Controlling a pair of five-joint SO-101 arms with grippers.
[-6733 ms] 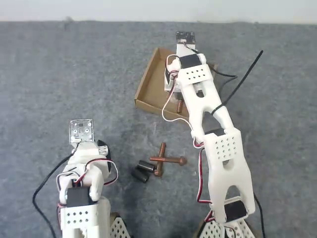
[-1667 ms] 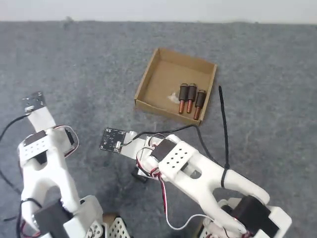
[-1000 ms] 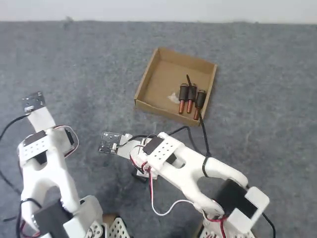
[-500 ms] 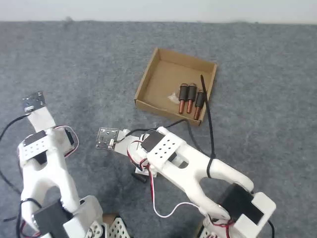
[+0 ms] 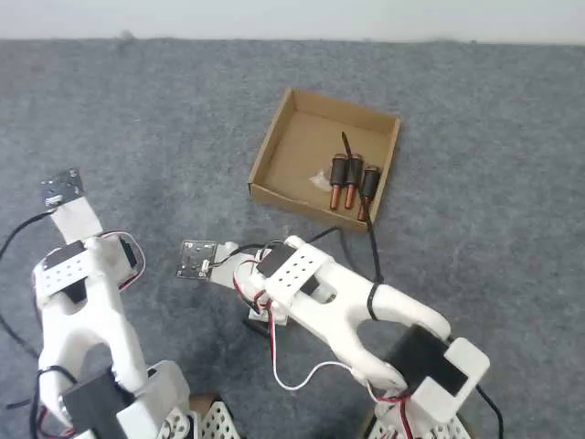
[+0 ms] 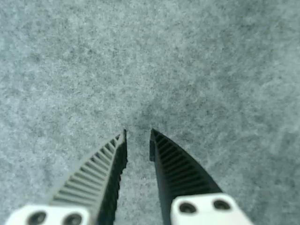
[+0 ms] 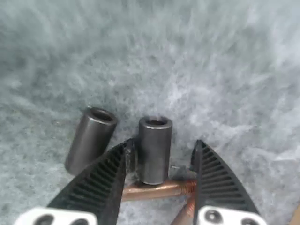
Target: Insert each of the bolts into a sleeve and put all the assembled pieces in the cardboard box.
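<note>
Two dark sleeves lie on the grey carpet in the right wrist view. One sleeve (image 7: 154, 150) sits between the fingers of my open right gripper (image 7: 162, 145), which straddles it without clamping. The other sleeve (image 7: 91, 139) lies just beside it, outside one finger. A copper bolt (image 7: 157, 190) lies across under the first sleeve, and a second bolt's tip (image 7: 185, 211) pokes out nearby. In the high view the right arm (image 5: 302, 274) covers these parts. The cardboard box (image 5: 274, 151) holds three assembled pieces (image 5: 350, 183). My left gripper (image 6: 137, 136) hovers over bare carpet, slightly open and holding nothing.
The left arm (image 5: 78, 293) stands at the table's left side, well apart from the parts. A black cable (image 5: 368, 238) from the right arm rises across the box's near right corner. Grey carpet (image 5: 164, 119) covers the whole table.
The right arm left the box and came down over the loose sleeves and bolts; in the last second it only shifted slightly and its cable swung. The left arm swung out to the left.
</note>
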